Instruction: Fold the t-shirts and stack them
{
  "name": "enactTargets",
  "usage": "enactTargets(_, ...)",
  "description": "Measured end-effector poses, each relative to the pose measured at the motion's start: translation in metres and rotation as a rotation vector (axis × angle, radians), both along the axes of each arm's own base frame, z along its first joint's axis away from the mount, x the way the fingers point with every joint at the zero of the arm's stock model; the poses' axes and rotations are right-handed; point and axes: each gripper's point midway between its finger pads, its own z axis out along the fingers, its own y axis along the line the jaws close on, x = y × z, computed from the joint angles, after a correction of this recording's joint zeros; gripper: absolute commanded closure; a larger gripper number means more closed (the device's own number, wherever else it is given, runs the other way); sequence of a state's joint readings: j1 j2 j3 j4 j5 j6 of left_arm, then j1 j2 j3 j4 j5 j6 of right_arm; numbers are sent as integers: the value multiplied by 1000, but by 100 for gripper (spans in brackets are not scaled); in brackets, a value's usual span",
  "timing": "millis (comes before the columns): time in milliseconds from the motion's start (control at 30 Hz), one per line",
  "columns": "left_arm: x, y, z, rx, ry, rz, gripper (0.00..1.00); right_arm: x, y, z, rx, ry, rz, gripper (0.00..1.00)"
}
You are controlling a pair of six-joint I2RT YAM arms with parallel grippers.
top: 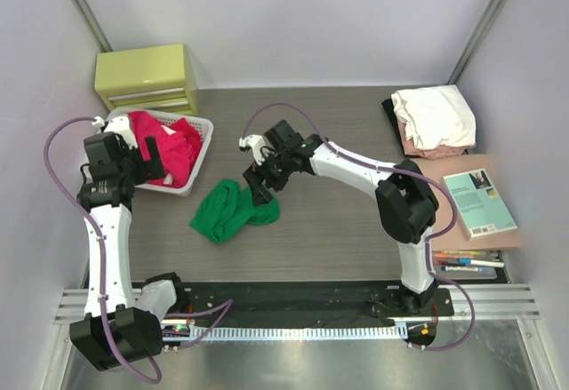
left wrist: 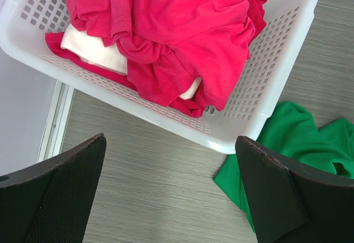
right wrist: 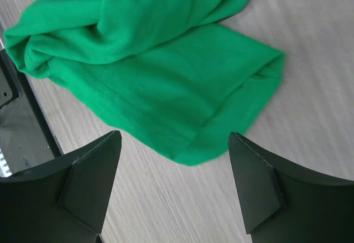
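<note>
—Green t-shirt (top: 233, 212), where does it lie?

—Crumpled on the grey wood-grain table (top: 356, 230), just beside the corner of the white slatted plastic basket (top: 201, 154). The right wrist view shows soft knit cloth bunched into rounded folds, with a stitched hem along one flat edge.

—And the right gripper (top: 260, 187)?

—It hangs over the cloth's far end. Its dark wedge-shaped fingers (right wrist: 91, 187) stand wide apart on either side of the hem and hold nothing. I cannot tell whether the tips touch the cloth.

—The left gripper (top: 145, 155)?

—Spread to its widest over the basket's near side, with nothing in it. Its rough black pads (left wrist: 61, 198) frame bare table.

—What's in the basket?

—Red t-shirts (left wrist: 182, 32) heaped in loose, thick folds, with a bit of white cloth (left wrist: 94, 49) peeking out underneath.

—Anything folded?

—At the far right a white t-shirt (top: 436, 113) lies folded flat on top of a pale pink one (top: 428, 151), with black cloth (top: 391, 110) at the stack's left edge.
</note>
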State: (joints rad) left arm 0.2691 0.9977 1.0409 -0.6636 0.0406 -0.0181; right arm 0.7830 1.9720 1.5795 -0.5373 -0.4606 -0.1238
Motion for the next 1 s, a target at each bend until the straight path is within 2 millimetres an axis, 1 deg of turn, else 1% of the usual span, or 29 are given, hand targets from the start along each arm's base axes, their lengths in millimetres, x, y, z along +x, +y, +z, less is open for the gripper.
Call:
enactTargets(133, 0, 0, 0, 0, 0, 0, 0, -12, 4, -20, -19, 62, 10, 20)
enactTargets(233, 0, 0, 0, 1, -1, 0, 0, -21, 1, -30, -34, 87, 15, 25)
enactTargets(267, 1, 0, 0, 0, 0, 0, 0, -23, -1, -34, -40, 94, 16, 28)
enactTargets(300, 1, 0, -1, -1, 3, 0, 0, -25, -4, -38, -49, 103, 15, 43)
enactTargets(400, 3, 1, -5, -4, 15, -1, 0, -29, -8, -44, -63, 116, 13, 63)
enactTargets(467, 3, 1, -6, -6, 20, -2, 0, -28, -7, -44, -60, 113, 14, 62)
enactTargets(500, 3, 1, -6, -6, 20, -2, 0, -28, -7, -44, -58, 112, 13, 51)
enactTargets(567, 3, 1, -6, -6, 18, -2, 0, -28, -6, -44, -58, 111, 13, 43)
enactTargets(600, 3, 1, -6, -6, 18, -2, 0, -27, -6, -44, -57, 110, 13, 32)
enactTargets(667, 3, 0, -7, -7, 19, -3, 0, -27, -6, -43, -54, 105, 17, 27)
enactTargets(800, 3, 0, -9, -9, 24, -5, 0, -26, -5, -43, -51, 98, 19, 26)
enactTargets(833, 3, 0, -9, -9, 24, -5, 0, -25, -5, -43, -51, 97, 19, 28)
enactTargets(867, 3, 0, -9, -9, 24, -5, 0, -25, -5, -43, -52, 95, 18, 33)
enactTargets(900, 3, 0, -10, -9, 25, -5, 0, -25, -5, -43, -53, 94, 18, 35)
enactTargets(1000, 3, 0, -11, -11, 27, -6, 0, -24, -6, -43, -55, 91, 16, 36)
